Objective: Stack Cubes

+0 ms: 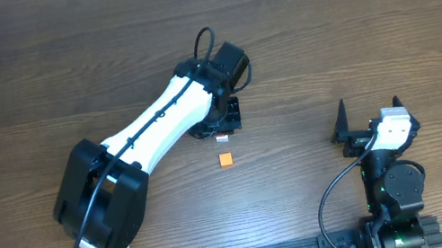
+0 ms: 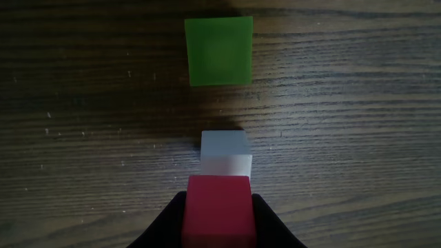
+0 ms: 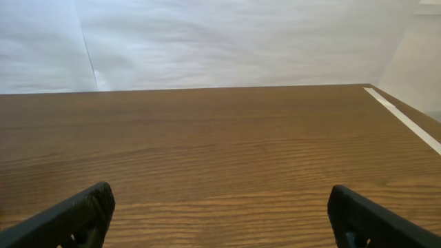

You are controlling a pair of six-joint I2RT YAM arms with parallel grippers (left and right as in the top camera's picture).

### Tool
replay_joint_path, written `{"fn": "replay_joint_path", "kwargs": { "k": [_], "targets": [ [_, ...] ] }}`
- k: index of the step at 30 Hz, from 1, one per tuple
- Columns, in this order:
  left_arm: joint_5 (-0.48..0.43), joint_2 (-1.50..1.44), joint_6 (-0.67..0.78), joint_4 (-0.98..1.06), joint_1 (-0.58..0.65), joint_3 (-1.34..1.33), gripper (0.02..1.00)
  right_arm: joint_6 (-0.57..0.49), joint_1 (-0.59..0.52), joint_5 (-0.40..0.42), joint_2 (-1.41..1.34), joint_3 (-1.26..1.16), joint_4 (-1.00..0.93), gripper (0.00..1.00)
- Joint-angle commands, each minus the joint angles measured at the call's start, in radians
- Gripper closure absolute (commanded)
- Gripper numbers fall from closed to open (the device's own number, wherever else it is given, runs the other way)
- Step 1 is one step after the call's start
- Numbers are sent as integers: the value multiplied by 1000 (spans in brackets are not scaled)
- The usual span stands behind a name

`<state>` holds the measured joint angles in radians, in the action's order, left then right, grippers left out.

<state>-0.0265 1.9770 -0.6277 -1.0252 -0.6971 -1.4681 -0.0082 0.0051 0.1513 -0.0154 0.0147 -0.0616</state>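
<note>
Now, step in hand: placing, I judge. The left hand (image 2: 218, 222) is clenched on the red cube (image 2: 218, 207), one finger on each side face, and holds it close to the white cube (image 2: 226, 153).
White cube: sits on the tabletop (image 1: 382, 4) just past the red one. Whether the two touch, I cannot tell.
Green cube (image 2: 219, 52): on the tabletop farther on, apart from the white one, in line with it.
Orange cube (image 1: 225, 160): alone on the tabletop, near the left hand on the side towards the arm bases.
Right hand (image 1: 366, 121): released, fingers spread wide, holding nothing, well apart from the cubes.
Next move: likely centre the red cube over the white one, lower it flat, then let go without nudging the base.
Pointing: a cube has no long axis. The red cube's faces look square with the white cube's, so little twist seems needed.
</note>
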Motion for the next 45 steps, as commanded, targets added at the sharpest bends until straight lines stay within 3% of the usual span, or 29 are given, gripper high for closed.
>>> {"fn": "replay_joint_path", "kwargs": {
  "k": [1,45],
  "targets": [
    [-18,21,15,0,8,-19,978,-4,0,-5,10,-9,2,9],
    [-29,49,14,24,8,-19,961,-4,0,-5,10,-9,2,9]
  ]
}}
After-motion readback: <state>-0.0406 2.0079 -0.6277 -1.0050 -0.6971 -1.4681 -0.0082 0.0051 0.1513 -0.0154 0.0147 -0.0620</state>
